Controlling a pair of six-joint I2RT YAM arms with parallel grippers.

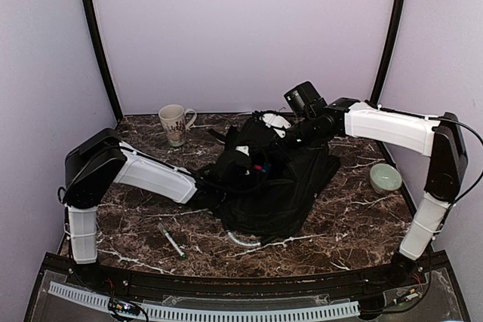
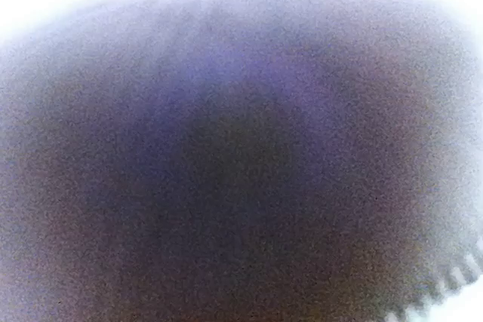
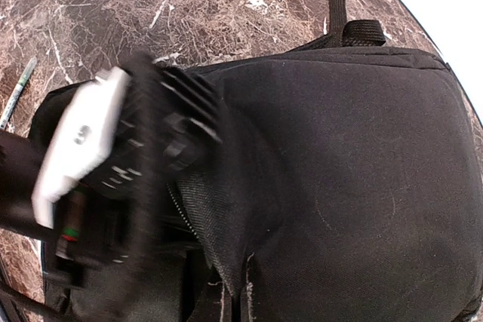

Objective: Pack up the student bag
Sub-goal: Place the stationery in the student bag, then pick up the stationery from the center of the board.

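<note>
The left tool (image 1: 250, 165) sits inside the student bag (image 1: 298, 190) on the desk (image 1: 136, 225), spread impossible to tell; the right tool (image 1: 281, 141) is pinched closed at its mouth.

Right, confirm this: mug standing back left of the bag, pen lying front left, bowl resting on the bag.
One slip: the bowl rests on the table right of the student bag, not on it, as the top external view shows. The mug and pen are as stated.

The student bag (image 1: 296, 186) hides the left hand's (image 1: 243, 164) fingers; its wrist view blurs.
</note>
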